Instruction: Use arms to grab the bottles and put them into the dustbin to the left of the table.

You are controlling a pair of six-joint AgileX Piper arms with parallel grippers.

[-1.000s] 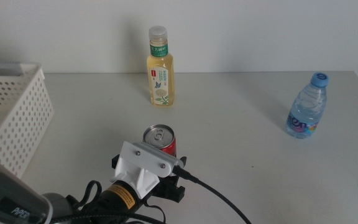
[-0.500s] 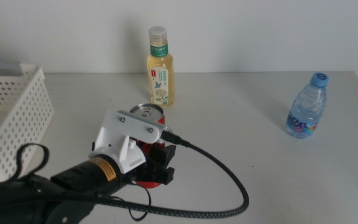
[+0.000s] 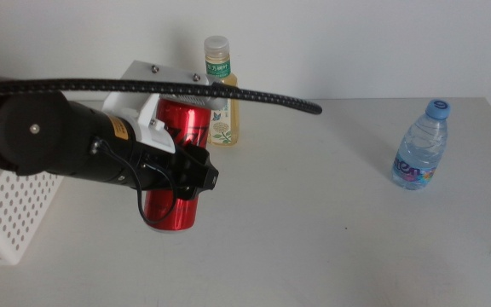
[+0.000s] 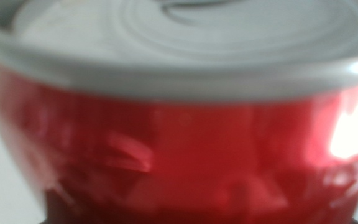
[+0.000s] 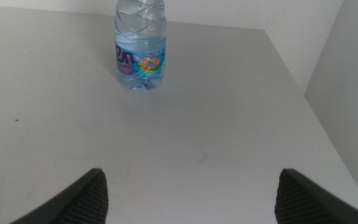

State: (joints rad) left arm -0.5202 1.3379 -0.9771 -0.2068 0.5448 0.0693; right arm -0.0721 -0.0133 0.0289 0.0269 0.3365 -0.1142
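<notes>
We see the left gripper (image 3: 190,175) clenched on the red can (image 3: 176,166), which hangs above the table (image 3: 314,230), its long axis nearly upright, top leaning away. We cannot read its print. The right gripper (image 5: 190,190) waits over the table's right part, jaws wide apart and grasping nothing. Further stands the upright water bottle (image 3: 421,156) with a blue cap and colourful label. The dustbin (image 3: 11,213) sits left, its inside hidden. Farthest is the yellow tea bottle (image 3: 220,94), upright; its label is too small to read.
</notes>
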